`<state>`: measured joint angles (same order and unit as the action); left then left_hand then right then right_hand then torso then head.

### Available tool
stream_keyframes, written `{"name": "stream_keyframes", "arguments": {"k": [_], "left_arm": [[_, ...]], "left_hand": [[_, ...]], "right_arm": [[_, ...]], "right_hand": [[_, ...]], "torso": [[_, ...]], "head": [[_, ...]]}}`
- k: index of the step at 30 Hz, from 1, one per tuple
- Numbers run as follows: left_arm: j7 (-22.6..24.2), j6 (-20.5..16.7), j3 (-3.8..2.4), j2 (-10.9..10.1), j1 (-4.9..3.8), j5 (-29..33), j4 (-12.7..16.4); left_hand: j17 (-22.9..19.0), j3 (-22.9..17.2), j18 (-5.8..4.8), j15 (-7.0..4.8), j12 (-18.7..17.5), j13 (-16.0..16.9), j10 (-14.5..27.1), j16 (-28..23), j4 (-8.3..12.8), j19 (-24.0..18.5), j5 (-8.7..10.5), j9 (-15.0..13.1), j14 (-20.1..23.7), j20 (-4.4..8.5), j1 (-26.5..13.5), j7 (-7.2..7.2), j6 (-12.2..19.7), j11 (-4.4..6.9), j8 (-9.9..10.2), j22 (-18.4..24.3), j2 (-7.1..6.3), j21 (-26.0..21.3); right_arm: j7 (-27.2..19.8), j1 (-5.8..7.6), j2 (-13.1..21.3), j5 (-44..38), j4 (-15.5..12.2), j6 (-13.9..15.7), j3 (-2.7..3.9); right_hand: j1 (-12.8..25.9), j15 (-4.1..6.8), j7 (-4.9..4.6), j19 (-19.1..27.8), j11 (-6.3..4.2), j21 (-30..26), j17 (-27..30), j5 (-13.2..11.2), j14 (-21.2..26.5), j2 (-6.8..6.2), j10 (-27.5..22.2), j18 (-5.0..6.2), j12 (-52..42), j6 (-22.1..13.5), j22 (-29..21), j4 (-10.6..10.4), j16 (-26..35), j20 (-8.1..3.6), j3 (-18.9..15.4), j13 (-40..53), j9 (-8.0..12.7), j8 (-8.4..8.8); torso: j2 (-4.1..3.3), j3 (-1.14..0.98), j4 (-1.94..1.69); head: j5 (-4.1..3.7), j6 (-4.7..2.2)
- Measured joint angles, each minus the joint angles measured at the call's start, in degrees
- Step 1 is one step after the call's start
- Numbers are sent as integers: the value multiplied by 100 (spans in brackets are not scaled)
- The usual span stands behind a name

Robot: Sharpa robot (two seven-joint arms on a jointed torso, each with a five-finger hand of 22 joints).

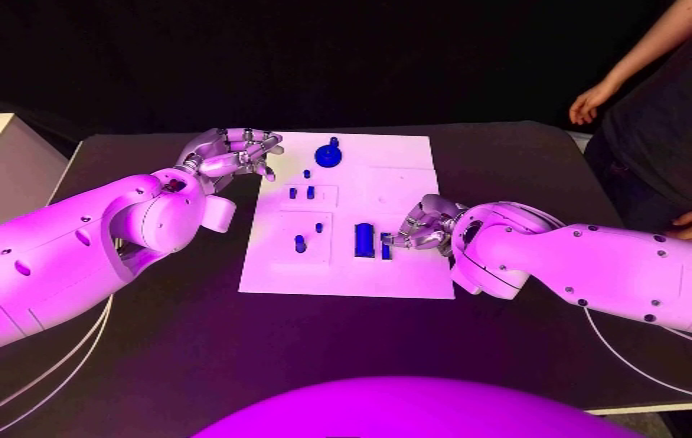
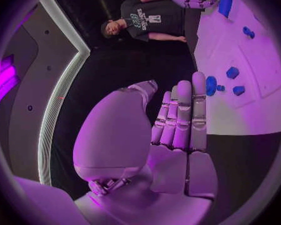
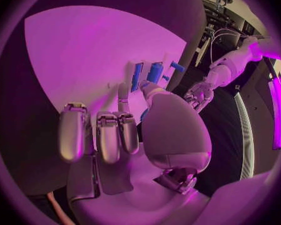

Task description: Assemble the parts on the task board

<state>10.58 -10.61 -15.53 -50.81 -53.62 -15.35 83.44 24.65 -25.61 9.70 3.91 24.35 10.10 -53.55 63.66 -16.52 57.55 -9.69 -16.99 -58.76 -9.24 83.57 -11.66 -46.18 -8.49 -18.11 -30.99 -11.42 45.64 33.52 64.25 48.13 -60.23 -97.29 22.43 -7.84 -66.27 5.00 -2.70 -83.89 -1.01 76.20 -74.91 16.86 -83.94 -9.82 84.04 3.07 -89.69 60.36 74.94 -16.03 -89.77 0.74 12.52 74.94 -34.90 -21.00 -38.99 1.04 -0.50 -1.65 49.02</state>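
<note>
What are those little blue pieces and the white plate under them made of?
The blue pieces look like moulded or printed plastic: solid even colour, dull finish, blocky shapes. The white plate looks like a thin, stiff, matte sheet, perhaps plastic or coated board, flat with faint outlined squares. Neither can be told for certain.

White task board [image 1: 411,173] on a black table [image 1: 159,358]; the small parts [image 1: 364,239] on it are blue, one round [image 1: 329,155]; both arms are white, the left hand [image 1: 231,155] and right hand [image 1: 423,226] silver
</note>
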Motion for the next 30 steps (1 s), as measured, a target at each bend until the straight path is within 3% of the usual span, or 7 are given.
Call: {"name": "stream_keyframes", "arguments": {"k": [5,11,14,19,21,25,30], "left_arm": [[2,0,0,5,21,0,-15],[49,-4,0,51,69,7,-127],[124,-13,1,130,81,15,-255],[297,-39,1,304,93,45,-517],[383,-62,1,389,95,56,-645],[605,-151,-2,598,98,104,-939],[879,-307,-8,879,99,201,-1328]], "left_hand": [[0,0,0,0,0,0,0,0,0,0,0,0,0,0,0,0,0,0,0,0,0,0],[-1,0,0,11,16,0,0,-26,0,0,0,0,11,0,-10,0,0,0,-24,12,9,-28],[-47,0,1,-1,59,-9,31,-207,0,-93,0,-1,215,0,-15,0,0,31,-87,82,15,-167],[-350,-53,0,38,-24,-126,17,-932,2,-449,0,16,679,-49,-15,42,-42,45,-154,384,15,-697],[-569,-132,0,100,-188,-240,-66,-1479,2,-611,0,48,862,-113,-15,56,-56,50,-154,606,15,-1057],[-962,-268,-1,248,-702,-520,-336,-2680,7,-836,0,108,1076,-280,-15,77,-77,-12,-42,1101,15,-1826],[-1239,-294,0,463,-1556,-637,-536,-4051,24,-1088,0,253,1199,-577,-15,163,-21,-149,241,1908,15,-3027]], "right_arm": [[-274,-2,164,56,-4,134,0],[-1362,-1,283,637,228,499,11],[-2155,2,276,1194,512,665,41],[-3289,5,149,2140,1109,811,107],[-3652,6,79,2469,1342,845,132],[-4332,7,-198,3110,2059,857,196],[-4907,8,-500,3730,2758,814,236]], "right_hand": [[-209,-32,-137,-23,32,-115,0,108,-20,-24,-14,0,138,-247,0,-39,0,23,57,0,98,215],[-561,-122,-272,-4,134,-753,0,359,1,3,-11,8,464,-418,-1,35,143,106,243,-1,191,415],[-869,-174,-347,150,233,-1992,0,412,-10,-36,-138,315,1269,-497,-357,98,561,219,441,-1,227,521],[-1007,-240,-393,505,273,-3434,355,365,15,-105,-649,466,2229,-581,-1168,150,1149,259,641,-4,226,562],[-1100,-298,-440,837,342,-4655,1126,312,308,-137,-1312,674,3309,-671,-1918,187,1821,297,800,-508,228,599],[-1281,-418,-546,1266,495,-5763,3043,117,1359,-229,-2296,672,5462,-857,-2753,297,3863,414,1265,-2096,359,686],[-1314,-740,-718,1903,698,-6848,3989,-102,2117,-261,-2477,670,7316,-977,-3799,579,5775,733,1800,-4330,649,876]], "torso": [[9,-1,7],[37,-3,36],[70,-1,61],[140,16,97],[180,30,110],[261,57,141],[342,76,164]], "head": [[3,-42],[-16,-166],[2,-239],[40,-391],[65,-454],[110,-594],[146,-768]]}}
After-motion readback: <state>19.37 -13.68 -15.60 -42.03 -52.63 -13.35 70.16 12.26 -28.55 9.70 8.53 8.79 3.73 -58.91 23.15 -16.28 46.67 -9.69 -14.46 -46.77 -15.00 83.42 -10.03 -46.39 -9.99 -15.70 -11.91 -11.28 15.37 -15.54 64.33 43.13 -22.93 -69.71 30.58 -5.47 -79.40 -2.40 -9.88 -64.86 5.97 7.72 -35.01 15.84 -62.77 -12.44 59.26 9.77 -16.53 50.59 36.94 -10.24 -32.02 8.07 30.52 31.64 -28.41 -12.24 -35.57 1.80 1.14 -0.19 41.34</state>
